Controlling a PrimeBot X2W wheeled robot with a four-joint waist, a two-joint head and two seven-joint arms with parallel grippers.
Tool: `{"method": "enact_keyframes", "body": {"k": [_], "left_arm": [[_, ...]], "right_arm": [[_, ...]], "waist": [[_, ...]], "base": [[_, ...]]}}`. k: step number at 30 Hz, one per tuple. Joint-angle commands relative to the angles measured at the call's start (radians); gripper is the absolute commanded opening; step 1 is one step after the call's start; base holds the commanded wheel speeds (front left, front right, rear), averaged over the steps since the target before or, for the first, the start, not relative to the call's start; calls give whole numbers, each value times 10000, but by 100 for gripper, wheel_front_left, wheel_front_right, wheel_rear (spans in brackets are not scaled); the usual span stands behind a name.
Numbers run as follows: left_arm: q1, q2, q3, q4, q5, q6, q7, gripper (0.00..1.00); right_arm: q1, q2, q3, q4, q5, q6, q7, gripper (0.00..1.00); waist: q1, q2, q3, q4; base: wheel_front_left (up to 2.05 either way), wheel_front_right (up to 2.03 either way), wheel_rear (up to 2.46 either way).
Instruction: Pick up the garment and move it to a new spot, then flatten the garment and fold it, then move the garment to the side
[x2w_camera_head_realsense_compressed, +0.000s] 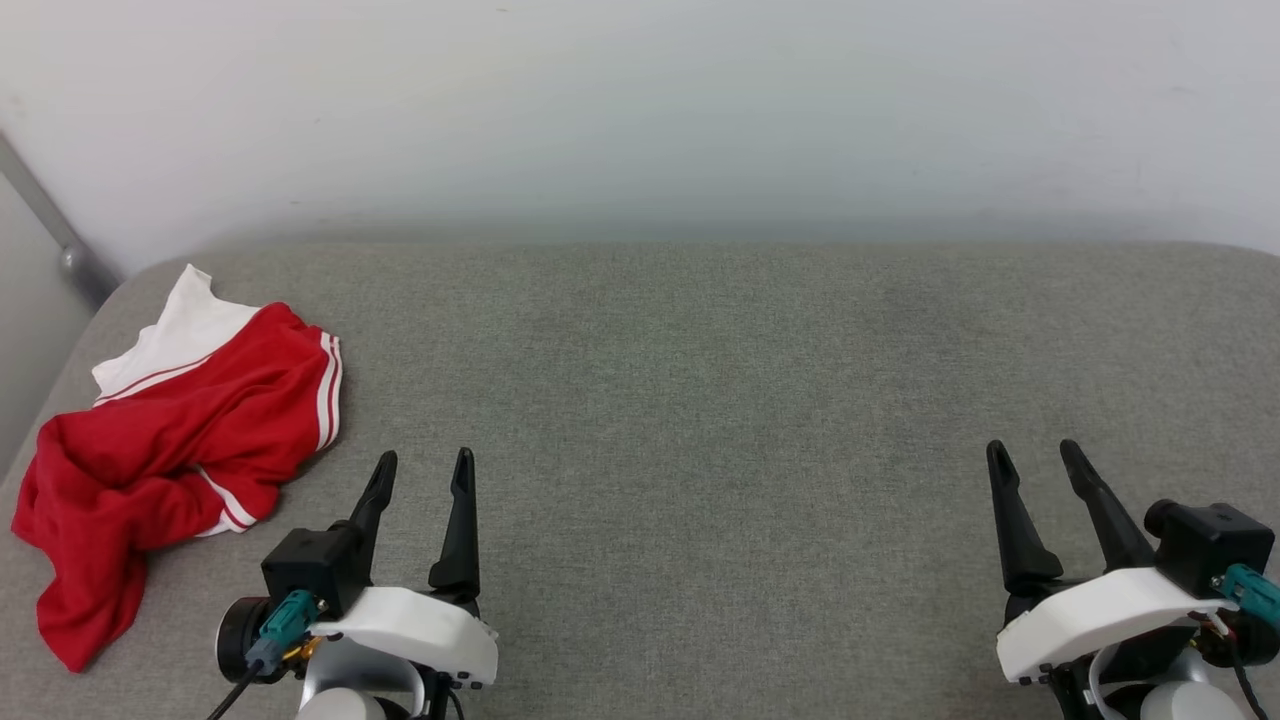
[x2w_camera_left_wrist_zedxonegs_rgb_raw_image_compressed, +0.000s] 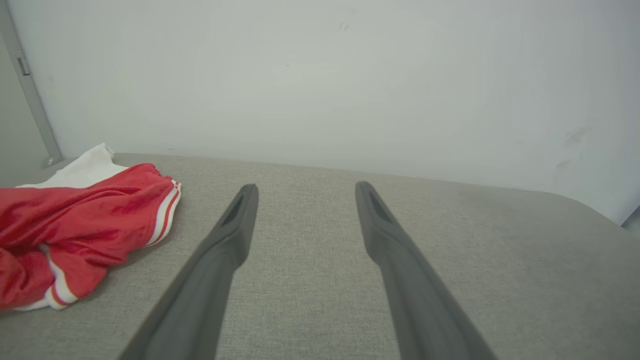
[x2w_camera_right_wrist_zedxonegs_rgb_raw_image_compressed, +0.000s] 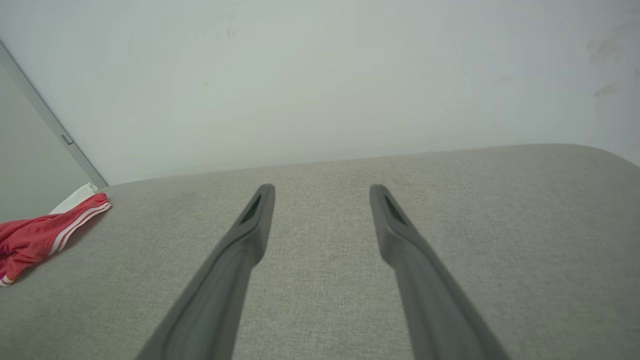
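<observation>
The garment (x2w_camera_head_realsense_compressed: 170, 440) is a red jersey with white sleeves and striped trim. It lies crumpled in a heap at the far left of the grey cushioned surface (x2w_camera_head_realsense_compressed: 700, 400). It appears at the left edge of the left wrist view as the garment (x2w_camera_left_wrist_zedxonegs_rgb_raw_image_compressed: 75, 225) and of the right wrist view as the garment (x2w_camera_right_wrist_zedxonegs_rgb_raw_image_compressed: 40, 235). My left gripper (x2w_camera_head_realsense_compressed: 425, 462) hovers open just right of the heap, with nothing between its fingers. My right gripper (x2w_camera_head_realsense_compressed: 1035, 449) is open too, far to the right and well apart from the cloth.
A pale wall (x2w_camera_head_realsense_compressed: 640, 110) rises behind the surface. A grey metal rail (x2w_camera_head_realsense_compressed: 50, 225) runs along the wall at the far left corner. The cushion's left edge lies close beside the heap.
</observation>
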Motion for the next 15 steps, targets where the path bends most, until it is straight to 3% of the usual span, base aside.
{"method": "enact_keyframes", "body": {"k": [1, 15], "left_arm": [[-191, 67, -26, -55, 204, 66, -83, 100], [-221, 106, -214, 121, 1199, 277, -381, 100]], "right_arm": [[23, 0, -17, -139, -222, 0, -15, 100], [112, 1, -46, -301, -1024, 0, -99, 100]], "waist": [[0, 0, 5, 1], [0, 0, 11, 39]], "base": [[0, 0, 0], [0, 0, 0]]}}
